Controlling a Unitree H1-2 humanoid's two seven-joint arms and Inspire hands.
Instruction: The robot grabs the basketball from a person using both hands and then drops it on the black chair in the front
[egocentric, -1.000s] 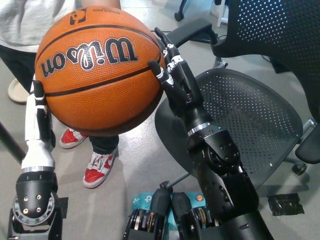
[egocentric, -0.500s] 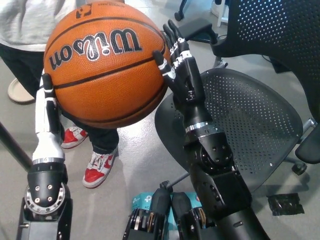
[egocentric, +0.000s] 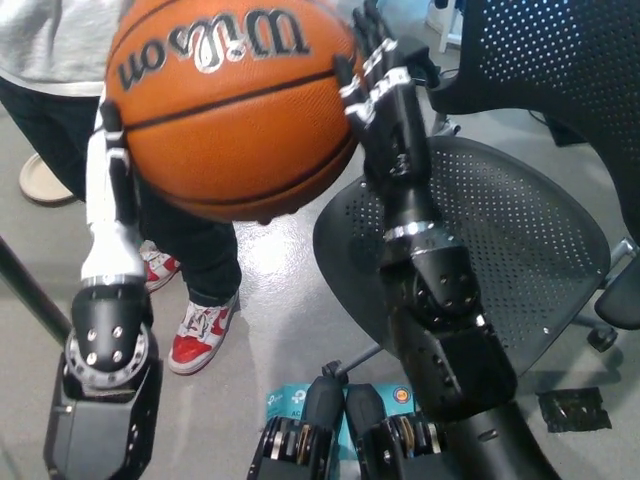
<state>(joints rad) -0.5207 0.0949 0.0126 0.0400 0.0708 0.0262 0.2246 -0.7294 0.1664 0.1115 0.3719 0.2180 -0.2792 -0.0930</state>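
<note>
**Basketball held up between both robot hands**

Basketball (egocentric: 232, 105), orange with black seams and "Wilson" lettering across its upper face, sits high in the head view, at the upper left and partly cut by the top edge. It is pressed between the two robot hands. The white left hand (egocentric: 108, 180) lies flat against the ball's left side, its fingers (egocentric: 111, 140) reaching up along the curve. The black right hand (egocentric: 385, 110) presses on the ball's right side with its fingers (egocentric: 372, 75) spread upward over the surface. Both hands are open and press on the ball from opposite sides, and nothing else visibly supports it.

Behind and below the ball stands a person (egocentric: 55, 45) in a light grey top and dark trousers, with red and white sneakers (egocentric: 200, 335) on the grey floor (egocentric: 280, 290).

To the right, the black chair (egocentric: 520, 240) has a perforated seat and a mesh backrest rising at the upper right. The ball is left of the seat and above it, not over its middle; the right forearm crosses the seat's left edge.
</note>
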